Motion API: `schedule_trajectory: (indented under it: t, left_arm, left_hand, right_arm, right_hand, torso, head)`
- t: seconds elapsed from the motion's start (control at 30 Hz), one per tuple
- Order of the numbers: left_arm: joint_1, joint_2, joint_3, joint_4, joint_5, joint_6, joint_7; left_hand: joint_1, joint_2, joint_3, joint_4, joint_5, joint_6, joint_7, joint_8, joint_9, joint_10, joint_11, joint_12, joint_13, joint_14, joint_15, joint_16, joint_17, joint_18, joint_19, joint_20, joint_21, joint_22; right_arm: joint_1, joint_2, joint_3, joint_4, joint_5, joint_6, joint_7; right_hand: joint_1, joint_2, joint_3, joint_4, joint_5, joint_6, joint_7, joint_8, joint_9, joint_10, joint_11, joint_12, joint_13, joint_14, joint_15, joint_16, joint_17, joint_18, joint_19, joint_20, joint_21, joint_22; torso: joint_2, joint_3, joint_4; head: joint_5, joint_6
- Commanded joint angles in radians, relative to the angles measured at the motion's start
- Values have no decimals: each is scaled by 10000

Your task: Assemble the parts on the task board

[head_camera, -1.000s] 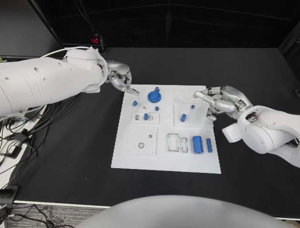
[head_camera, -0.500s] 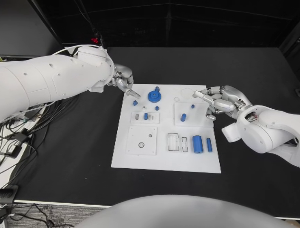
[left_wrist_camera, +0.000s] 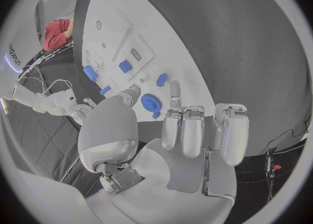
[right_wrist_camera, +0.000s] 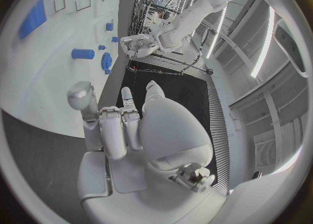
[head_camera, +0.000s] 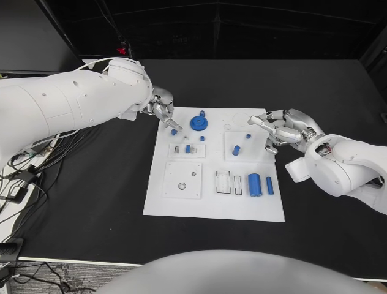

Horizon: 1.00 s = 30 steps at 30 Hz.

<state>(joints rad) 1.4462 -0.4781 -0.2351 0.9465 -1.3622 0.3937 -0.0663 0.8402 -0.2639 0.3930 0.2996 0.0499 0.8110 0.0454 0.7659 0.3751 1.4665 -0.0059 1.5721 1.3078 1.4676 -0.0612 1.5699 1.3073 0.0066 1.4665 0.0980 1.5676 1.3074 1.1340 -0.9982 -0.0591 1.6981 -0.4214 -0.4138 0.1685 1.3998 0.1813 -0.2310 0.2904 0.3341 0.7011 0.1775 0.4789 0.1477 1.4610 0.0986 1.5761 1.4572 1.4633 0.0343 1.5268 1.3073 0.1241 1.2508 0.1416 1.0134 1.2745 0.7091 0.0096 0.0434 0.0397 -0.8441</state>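
Observation:
The white task board lies mid-table. A blue gear stands near its far left corner, with a small blue part beside it and more small blue pegs further in. Two blue cylinders lie at the near right. My left hand hovers over the board's far left corner, fingertips just above the small blue part, holding nothing; the left wrist view shows its fingers beside the gear. My right hand sits at the board's right edge, loosely bent and empty, seen also as my right hand.
Cables lie off the table's left side. Black table surface runs around the board. In the right wrist view a blue cylinder and a peg lie on the board, with my left hand beyond.
My left hand has moved a little to the right and nearer, onto the board's far left corner by the small blue part. My right hand has hardly moved.

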Motion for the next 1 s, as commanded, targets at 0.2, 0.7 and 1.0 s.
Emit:
schedule_trajectory:
  t: [0.2, 0.7, 1.0]
  left_arm:
    - [-48, 136, 5, -71, 62, 588, -86]
    - [-122, 311, 6, -340, 62, 702, 27]
    - [-154, 384, 6, -489, 62, 711, 36]
  left_hand:
    - [40, 131, -22, -7, -11, -84, 2, 78, 88, 1043, -64, -13, 2630, 1032, -73, 9, 2635, -66, 1043, -65, 31, 2634]
    - [619, 651, 607, -21, -13, -53, -63, 58, 271, 1043, -123, -13, 2630, 1032, -111, 9, 2635, -66, 1043, -83, 31, 2634]
    - [1489, 1139, 1042, -42, -14, -83, -83, -97, 343, 1043, -151, -13, 2630, 1032, -143, 9, 2635, -66, 1043, -90, 31, 2634]
  right_arm:
    - [12, 17, 5, 31, -23, 41, 46]
    - [12, 20, 5, 35, -23, 37, 41]
    - [12, 23, 5, 29, -24, 36, 44]
  right_hand:
    - [92, 34, -44, 13, 68, -73, -6, 59, -11, 1098, 12, -54, 1136, 558, 2, -11, 1791, 54, -55, 0, -17, 8]
    - [92, 34, -44, 13, 68, -73, -6, 59, -11, 1098, 12, -54, 1136, 558, 2, -11, 1791, 54, -55, 0, -17, 8]
    - [92, 34, -44, 13, 68, -73, -6, 59, -11, 1098, 12, -54, 1136, 558, 2, -11, 1791, 54, -55, 0, -17, 8]
  torso:
    - [-2, -10, -5]
    - [-11, -1, 3]
    - [-9, -2, 6]
  head:
    - [-26, -32]
    - [-32, -57]
    - [-36, -57]
